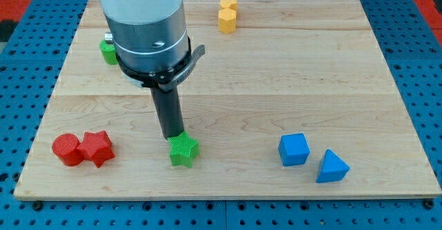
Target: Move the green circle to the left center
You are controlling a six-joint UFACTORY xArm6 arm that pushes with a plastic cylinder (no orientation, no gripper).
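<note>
Wooden board (290,85) — tip (172,137) touching green star (184,150).

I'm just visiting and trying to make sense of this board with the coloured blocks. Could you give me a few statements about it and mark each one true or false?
1. My tip is right at the upper edge of the green star-shaped block. True.
2. The green round block lies at the view's bottom right. False: it is at the view's upper left, partly hidden behind the arm.
3. The red round block and the red star-shaped block sit side by side. True.
4. The two yellow blocks are next to the blue cube. False: they are at the view's top, far from it.
5. The blue triangular block lies to the right of the blue cube. True.
</note>
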